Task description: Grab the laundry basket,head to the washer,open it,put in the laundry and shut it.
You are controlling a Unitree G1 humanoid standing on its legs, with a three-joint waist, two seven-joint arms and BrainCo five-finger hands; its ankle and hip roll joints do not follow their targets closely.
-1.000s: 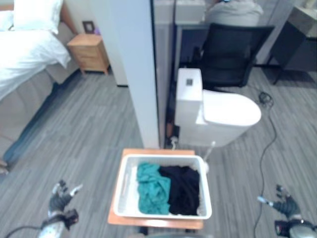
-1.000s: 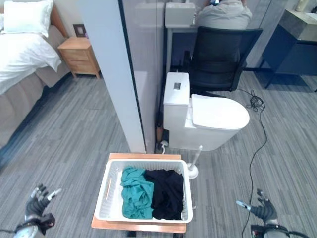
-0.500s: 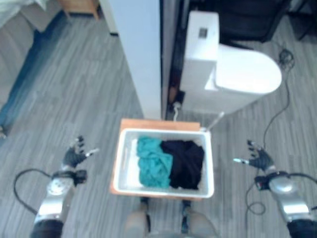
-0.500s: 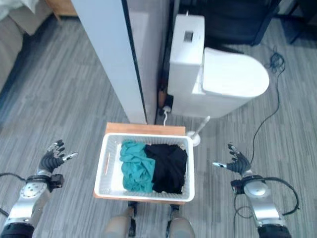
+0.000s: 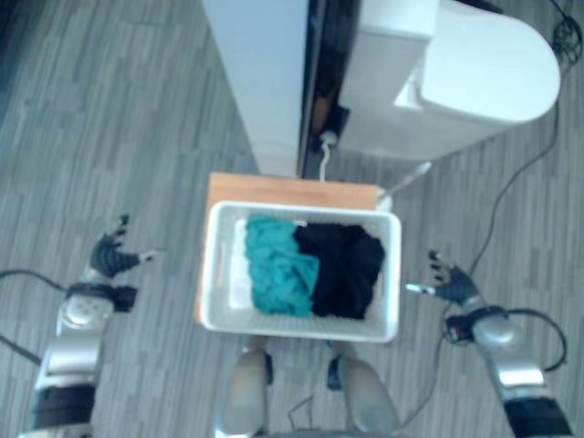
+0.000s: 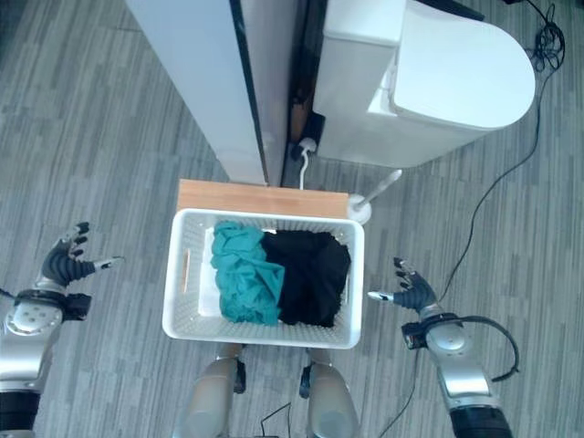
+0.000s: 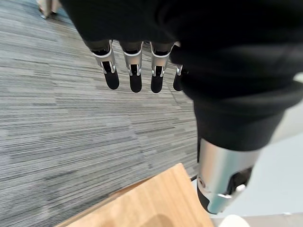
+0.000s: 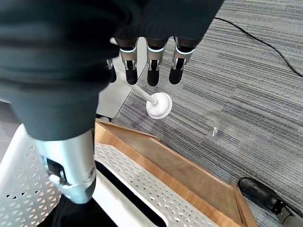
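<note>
Looking down, a white laundry basket sits on a small wooden surface, holding a teal garment and a black garment. Both hands hover at its sides with fingers spread wide and empty. The left hand is well apart from the basket's left wall; the right hand is near the right wall, so it is the closer one. The basket's long axis runs between the two hands (each would need to move inward to reach a side). Beyond the fingers stand a white partition, a toilet and a toilet brush. Nothing lies between either hand and the basket.
</note>
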